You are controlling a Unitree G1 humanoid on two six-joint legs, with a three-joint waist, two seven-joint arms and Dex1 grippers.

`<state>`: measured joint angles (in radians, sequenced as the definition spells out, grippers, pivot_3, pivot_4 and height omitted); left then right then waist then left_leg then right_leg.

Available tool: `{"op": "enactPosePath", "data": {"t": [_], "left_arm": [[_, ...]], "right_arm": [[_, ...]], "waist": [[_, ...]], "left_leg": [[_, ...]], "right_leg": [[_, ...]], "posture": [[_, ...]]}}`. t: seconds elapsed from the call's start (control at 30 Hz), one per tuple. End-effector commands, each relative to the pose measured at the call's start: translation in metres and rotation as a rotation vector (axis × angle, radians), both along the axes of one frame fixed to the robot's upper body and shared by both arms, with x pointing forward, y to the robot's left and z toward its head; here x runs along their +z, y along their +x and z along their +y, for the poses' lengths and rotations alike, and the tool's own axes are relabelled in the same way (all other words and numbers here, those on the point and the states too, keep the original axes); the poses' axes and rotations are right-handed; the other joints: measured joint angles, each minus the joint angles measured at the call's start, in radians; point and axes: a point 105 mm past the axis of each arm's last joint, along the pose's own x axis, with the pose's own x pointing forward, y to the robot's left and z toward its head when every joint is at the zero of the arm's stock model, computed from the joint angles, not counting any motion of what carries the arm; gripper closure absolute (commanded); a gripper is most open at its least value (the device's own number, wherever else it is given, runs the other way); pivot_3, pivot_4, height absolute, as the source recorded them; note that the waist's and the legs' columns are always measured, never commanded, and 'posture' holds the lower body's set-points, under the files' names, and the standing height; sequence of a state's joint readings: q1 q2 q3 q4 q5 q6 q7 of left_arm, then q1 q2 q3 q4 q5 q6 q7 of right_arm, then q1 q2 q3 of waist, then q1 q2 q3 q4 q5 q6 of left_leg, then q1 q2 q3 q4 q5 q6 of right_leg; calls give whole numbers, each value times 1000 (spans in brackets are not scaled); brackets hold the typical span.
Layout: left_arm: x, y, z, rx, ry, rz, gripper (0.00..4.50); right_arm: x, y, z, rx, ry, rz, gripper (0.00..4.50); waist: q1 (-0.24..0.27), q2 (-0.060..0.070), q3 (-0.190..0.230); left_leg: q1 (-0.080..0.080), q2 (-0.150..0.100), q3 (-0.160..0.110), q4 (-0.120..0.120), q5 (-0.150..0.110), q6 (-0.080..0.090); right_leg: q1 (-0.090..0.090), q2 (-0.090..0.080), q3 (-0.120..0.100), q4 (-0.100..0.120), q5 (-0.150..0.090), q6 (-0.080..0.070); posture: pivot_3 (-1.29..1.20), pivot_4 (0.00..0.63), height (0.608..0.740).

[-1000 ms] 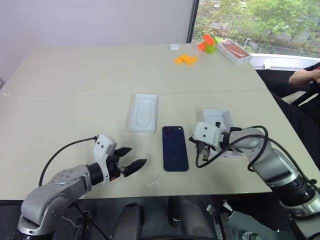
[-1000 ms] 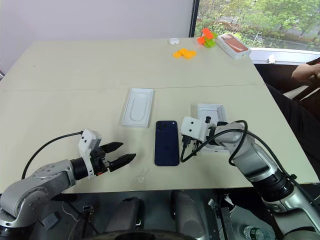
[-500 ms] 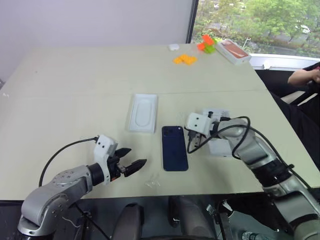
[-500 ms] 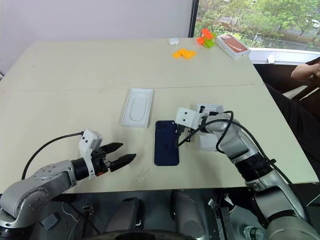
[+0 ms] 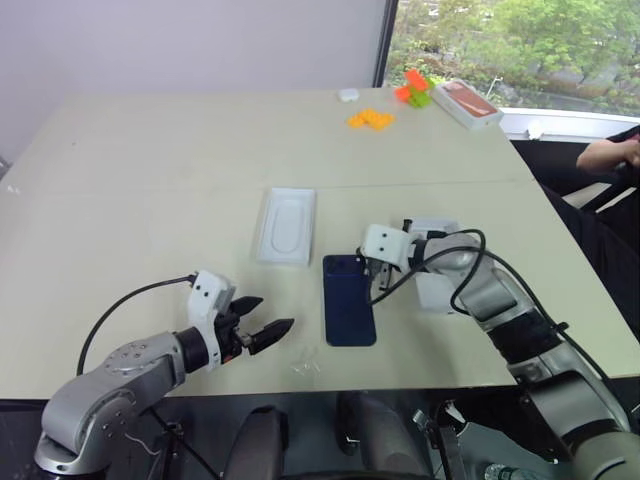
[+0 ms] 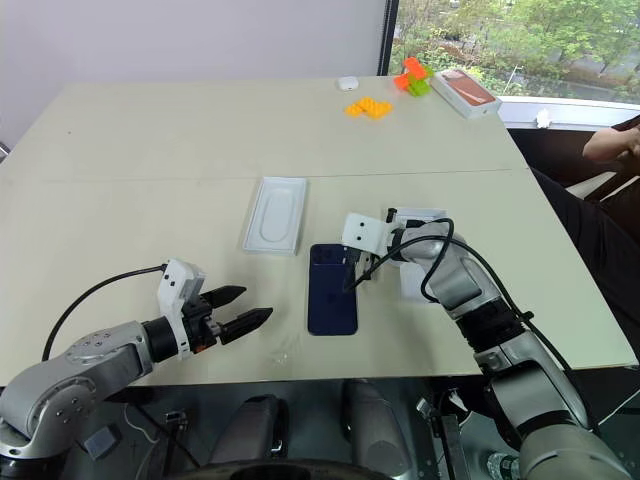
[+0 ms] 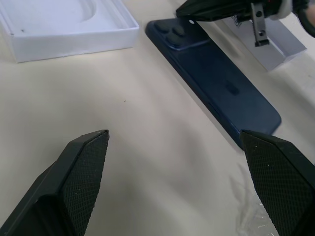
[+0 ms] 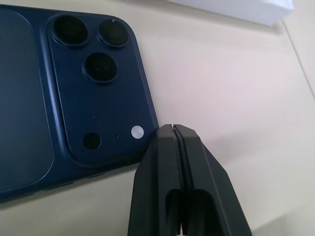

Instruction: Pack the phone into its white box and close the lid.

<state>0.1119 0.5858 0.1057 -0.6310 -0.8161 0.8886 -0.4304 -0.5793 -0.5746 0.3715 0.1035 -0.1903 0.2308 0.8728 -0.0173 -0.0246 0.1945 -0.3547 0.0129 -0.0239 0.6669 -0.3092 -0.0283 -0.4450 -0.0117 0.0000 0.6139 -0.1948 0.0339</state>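
Phone: we see the flat dark navy-blue phone (image 5: 348, 298) lying camera side up on the pale beige counter (image 5: 150, 180), near the front edge, its square camera bump at the far end.
Right claw: our right claw (image 8: 173, 135) has its two black fingers pressed together, gripping nothing, the tips down at the counter just beside the phone's camera-bump corner; whether they touch that edge we cannot tell.
Left claw: our left claw (image 5: 262, 331) hangs low over the counter to the left of the phone, its fingers spread wide apart with nothing between them, pointing towards the phone.
White box: the shallow white rectangular box base (image 5: 437, 280) sits on the counter to the right of the phone, mostly covered by our right arm.
Insert: a white rectangular tray with an oval recess (image 5: 286, 225) lies beyond and to the left of the phone, close to its far left corner but apart from it.
Wrapper: a small crumpled scrap of clear film (image 5: 305, 367) lies by the front edge, between our left claw and the phone's near end.
Far corner: an orange-topped box (image 5: 467, 102), orange and green blocks (image 5: 412, 88) and flat orange pieces (image 5: 371, 119) sit well apart from everything, at the far right.
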Motion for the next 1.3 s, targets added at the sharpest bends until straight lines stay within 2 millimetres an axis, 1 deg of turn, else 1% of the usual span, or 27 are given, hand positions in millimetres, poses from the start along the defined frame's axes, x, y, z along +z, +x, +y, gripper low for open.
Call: {"op": "enactPosePath", "data": {"t": [0.03,0.1,0.2,0.3,0.33,0.4,0.47,0.57,0.67,0.77,0.87,0.97,1.1,1.3], "left_arm": [[9,-1,-1,-5,1,-45,0],[9,-1,-1,-7,0,-45,0],[8,0,-1,-8,-1,-44,0],[7,0,0,-6,5,-41,0],[7,0,0,-3,4,-39,0],[7,-1,2,0,-3,-32,0],[9,-4,3,11,-72,14,0],[9,-7,4,19,-110,65,0],[7,-7,1,37,-168,145,0],[1,-9,-4,33,-203,276,0],[1,-12,-9,12,-219,347,0],[3,-12,-16,1,-270,401,0],[-3,-16,-22,-1,-278,498,0],[-3,-20,-27,8,-303,564,0]], "right_arm": [[0,-16,8,70,10,26,4455],[1,-23,11,83,18,30,4455],[3,-27,14,84,32,30,4455],[13,-20,5,18,36,-15,4455],[17,-21,1,13,33,-19,4455],[23,-26,-6,14,26,-8,4455],[27,-43,-20,43,-9,34,4455],[26,-58,-26,68,-31,76,4455],[18,-77,-23,119,-48,142,4455],[11,-87,-21,139,-69,189,4455],[6,-89,-20,143,-87,199,4455],[-3,-90,-16,147,-94,219,4455],[-8,-95,1,191,-51,245,4455],[-5,-91,22,222,-1,237,4455]], "waist": [[1,0,0],[1,0,0],[-1,0,0],[0,0,0],[0,0,0],[2,0,0],[7,0,0],[5,0,0],[-1,0,0],[1,0,0],[-1,0,0],[0,0,0],[4,0,0],[2,-1,-1]], "left_leg": [[0,0,0,0,0,0],[0,0,0,0,0,0],[0,0,0,0,0,0],[0,0,0,0,0,0],[0,0,0,0,0,0],[0,0,0,0,0,0],[-1,0,0,0,0,0],[-1,-1,0,0,0,0],[0,-1,0,0,0,0],[1,0,-1,0,0,0],[1,0,-2,0,0,0],[1,0,-2,0,0,0],[1,0,-2,1,0,0],[2,-1,-2,1,0,0]], "right_leg": [[0,0,0,0,0,0],[0,0,0,0,0,0],[0,0,0,0,0,0],[0,0,0,0,0,0],[0,0,0,0,0,0],[0,0,0,0,0,0],[0,0,0,0,0,0],[0,-2,0,-1,0,0],[0,-1,0,-1,-1,0],[1,0,-1,0,-1,0],[1,1,-1,1,-1,0],[1,1,-1,1,0,1],[1,-1,-1,1,0,0],[1,0,0,1,0,0]], "posture": [[0,150,733],[0,150,733],[0,150,733],[0,150,733],[0,150,733],[0,150,733],[0,150,733],[0,150,733],[0,150,733],[0,150,733],[0,150,733],[0,150,733],[0,150,733],[0,150,733]]}}
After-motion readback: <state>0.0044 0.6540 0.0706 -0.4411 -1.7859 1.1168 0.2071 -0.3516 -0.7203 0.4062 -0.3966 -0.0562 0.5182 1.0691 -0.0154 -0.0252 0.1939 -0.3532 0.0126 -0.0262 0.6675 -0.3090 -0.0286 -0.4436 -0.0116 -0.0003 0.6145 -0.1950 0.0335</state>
